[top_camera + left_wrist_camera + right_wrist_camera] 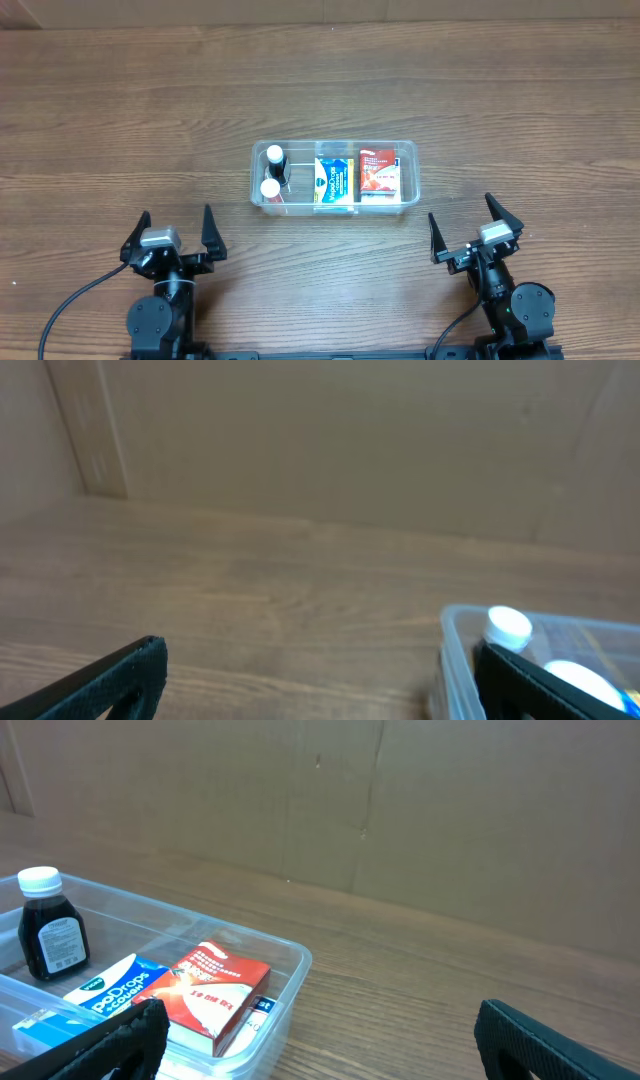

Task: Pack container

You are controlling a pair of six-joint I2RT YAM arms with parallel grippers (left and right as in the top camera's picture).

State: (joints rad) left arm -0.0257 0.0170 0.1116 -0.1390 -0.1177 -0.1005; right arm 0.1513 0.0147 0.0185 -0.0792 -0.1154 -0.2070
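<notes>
"Question one: where did the container (pixel 414 180) sit?"

"On the wooden table (pixel 320 80), near its middle, ahead of both arms and roughly between them. Only the overhead view took it in whole: a clear, shallow, rectangular plastic bin with rounded corners and a rim."

"And inside it?"

"From above, a dark far bottle (pixel 275 158) and a reddish near bottle (pixel 270 188), both with white caps, stood at the left end. A blue box (pixel 334 180) lay in the middle and a red box (pixel 377 172) at the right end."

"What did the wrist views add?"

"The right wrist view showed the see-through wall from the side, one bottle upright with a pale label, and the red box lying flat just beside the blue one. The left wrist view caught only one corner of the bin and two white caps, partly behind a dark finger. I could not tell there how the boxes lay."

"The grippers?"

"The left gripper (pixel 173 230) and the right gripper (pixel 476 228) each had their fingers spread wide with nothing between them. Both were well apart from the bin, on its near side."
</notes>
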